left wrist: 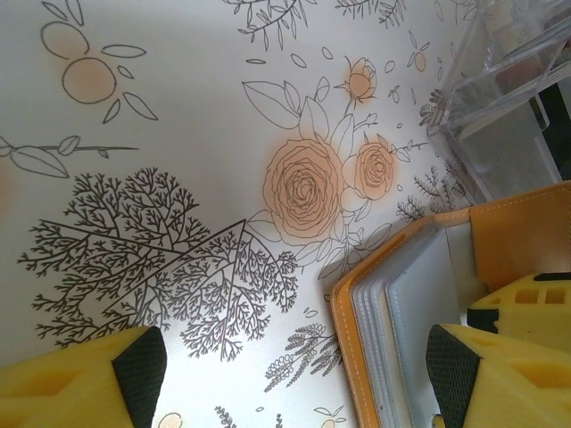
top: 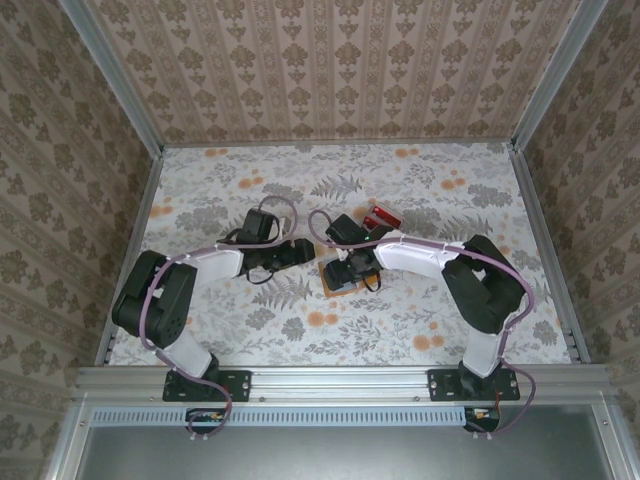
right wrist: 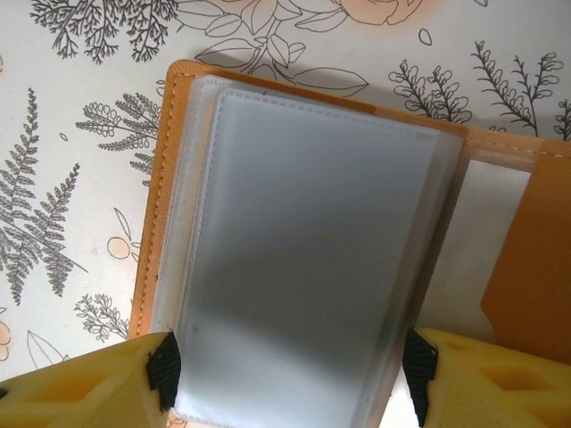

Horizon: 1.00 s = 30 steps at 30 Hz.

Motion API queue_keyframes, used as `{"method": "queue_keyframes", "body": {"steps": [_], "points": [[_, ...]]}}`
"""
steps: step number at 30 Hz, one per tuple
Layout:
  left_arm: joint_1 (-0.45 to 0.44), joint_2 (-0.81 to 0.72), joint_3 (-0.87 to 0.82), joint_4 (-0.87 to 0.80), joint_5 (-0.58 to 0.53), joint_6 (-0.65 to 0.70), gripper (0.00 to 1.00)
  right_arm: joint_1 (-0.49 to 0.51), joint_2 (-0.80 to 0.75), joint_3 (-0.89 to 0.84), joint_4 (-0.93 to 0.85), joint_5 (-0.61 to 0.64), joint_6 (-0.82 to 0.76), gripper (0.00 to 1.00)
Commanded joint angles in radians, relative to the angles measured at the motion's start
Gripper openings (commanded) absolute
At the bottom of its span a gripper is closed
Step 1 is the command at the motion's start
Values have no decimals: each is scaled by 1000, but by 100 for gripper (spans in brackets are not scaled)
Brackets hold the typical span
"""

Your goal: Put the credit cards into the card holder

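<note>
Top external view: the flowered worktop [top: 230,335] carries the card holder [top: 333,285] at its middle, lying open under the right end effector [right wrist: 290,383], whose fingers stand apart, straddling the sleeves. It is orange-tan and stitched, its stack of cloudy grey sleeves facing up; the stitched long edge runs up the right wrist view. The left end effector [left wrist: 294,374], spread wide, hangs just beside it. Red credit cards [top: 382,218] stand near, farther back.

The card holder [right wrist: 303,250] is orange-tan, credit cards [top: 381,219] red, table [top: 400,325] pale floral.
</note>
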Motion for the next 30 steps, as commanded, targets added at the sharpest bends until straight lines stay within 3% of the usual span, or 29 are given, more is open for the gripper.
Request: {"method": "queue_keyframes", "body": {"steps": [1,7,15,24,30], "points": [[7,-1,2,-16,3,4,80,10,39,30,17,10,18,72],[7,5,3,-22,5,14,80,8,59,28,14,35,20,73],[7,11,7,-22,14,17,81,6,50,23,15,42,17,55],[8,13,6,-21,24,16,80,-67,18,-78,146,-107,62,31],[8,15,-5,-18,35,11,78,-117,-14,-176,316,-286,139,25]]}}
